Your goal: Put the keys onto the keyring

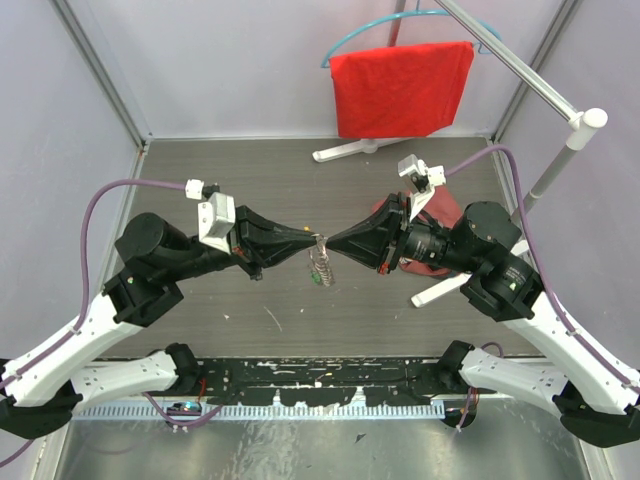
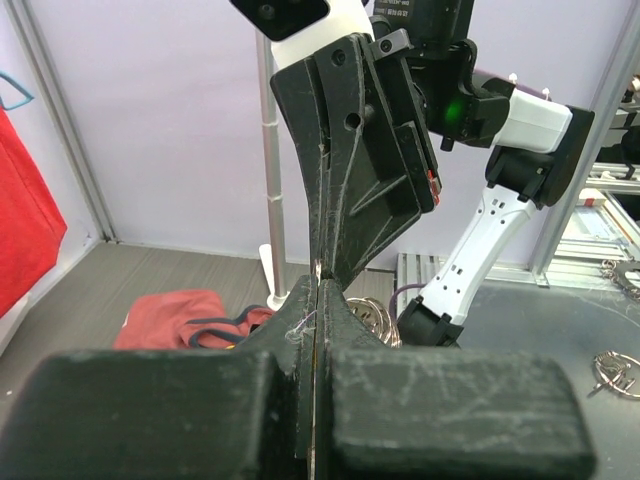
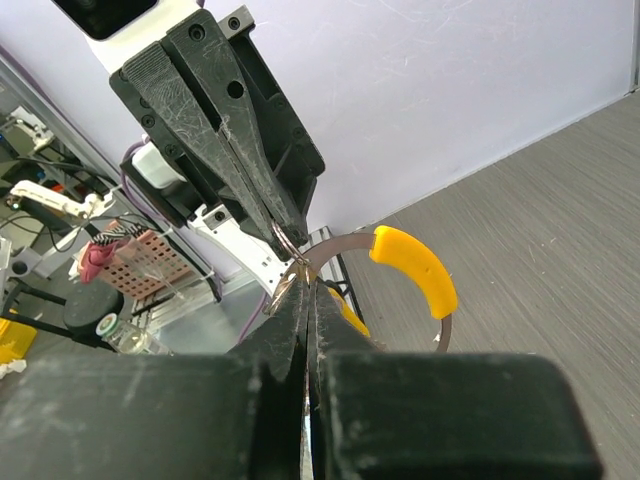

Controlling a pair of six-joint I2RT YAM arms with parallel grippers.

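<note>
Keyring (image 3: 340,240) hanging in mid-air above the table (image 1: 250,180), between two meeting sets of fingertips. Light, thin, springy metal, likely slippery; best pinched on the grey band, not the yellow section (image 3: 415,268). Left gripper (image 3: 288,248) closed on a small ring (image 3: 283,238); right gripper (image 3: 306,292) closed on the keyring's grey band. Keys hard to make out: only a green speck (image 1: 322,284) low in the dangling cluster and a small yellow one near the fingertips. Contact point hidden behind fingers in the left wrist view.

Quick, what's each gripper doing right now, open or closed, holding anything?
Left gripper: closed, pinching a small metal ring.
Right gripper: closed on the keyring.
</note>
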